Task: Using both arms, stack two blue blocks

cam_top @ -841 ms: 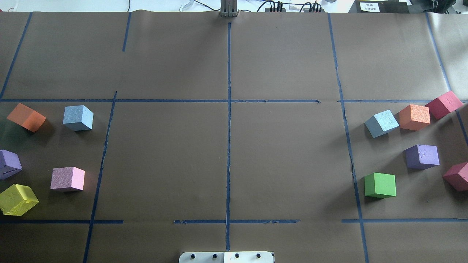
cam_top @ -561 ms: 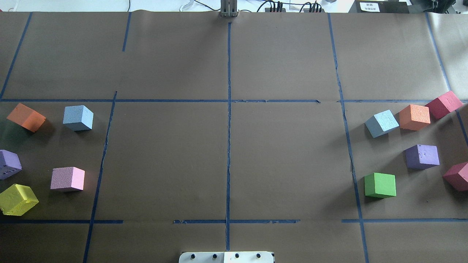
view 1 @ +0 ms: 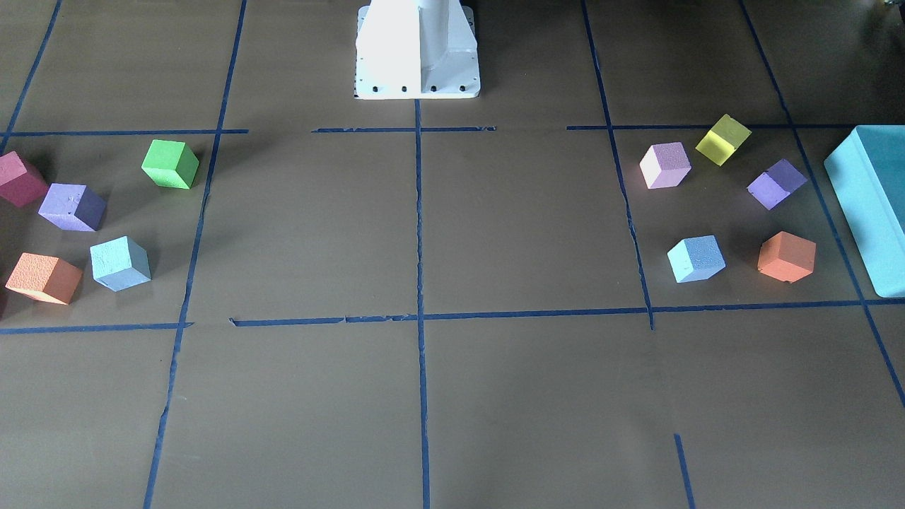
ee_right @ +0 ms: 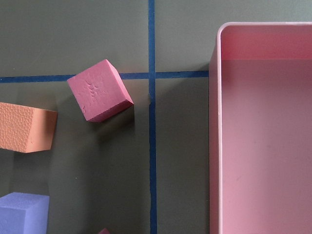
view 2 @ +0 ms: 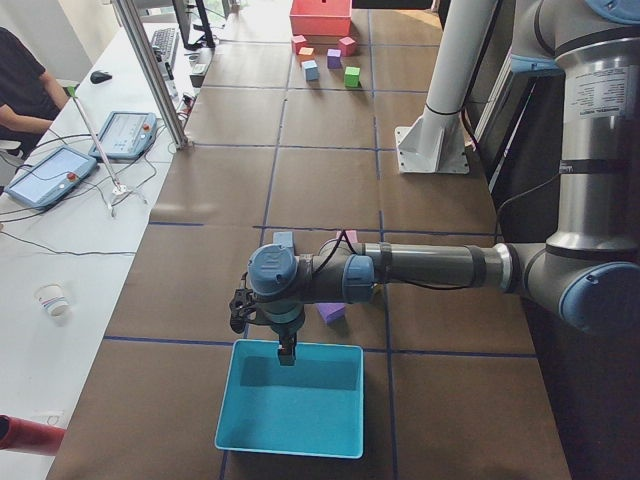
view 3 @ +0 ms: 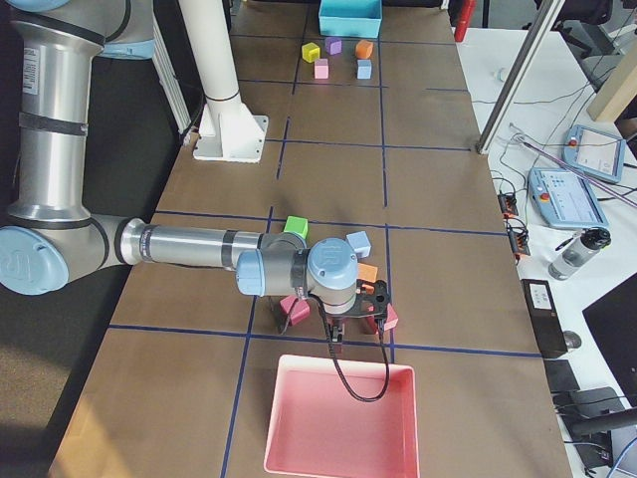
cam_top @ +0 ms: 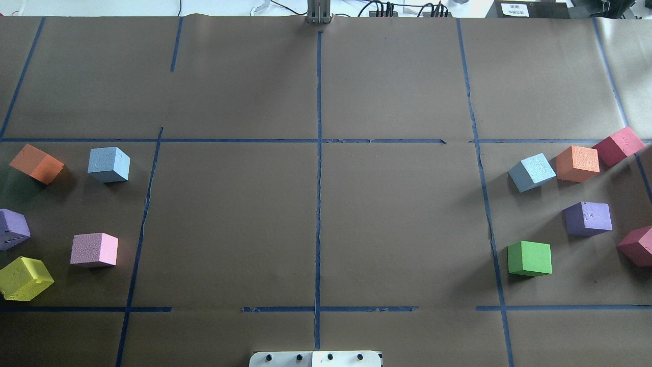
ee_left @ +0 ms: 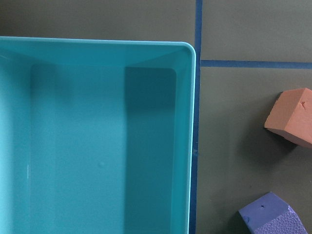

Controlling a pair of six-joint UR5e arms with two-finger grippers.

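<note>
One blue block (cam_top: 108, 164) sits on the table's left side, beside an orange cube (cam_top: 35, 163). It also shows in the front view (view 1: 696, 258). The other blue block (cam_top: 532, 172) sits on the right side, touching another orange cube (cam_top: 577, 163), and shows in the front view (view 1: 120, 264) too. Both arms are outside the overhead and front views. The left gripper (view 2: 287, 357) hangs over the teal box (view 2: 290, 410), far from its block. The right gripper (view 3: 336, 337) hangs by the pink tray (view 3: 343, 423). I cannot tell whether either is open. No fingers show in the wrist views.
On the left are purple (cam_top: 12, 229), pink (cam_top: 94, 250) and yellow (cam_top: 24, 278) cubes. On the right are green (cam_top: 530, 258), purple (cam_top: 588, 218) and two crimson (cam_top: 618, 146) cubes. The white pedestal (view 1: 417, 49) stands at the robot's edge.
</note>
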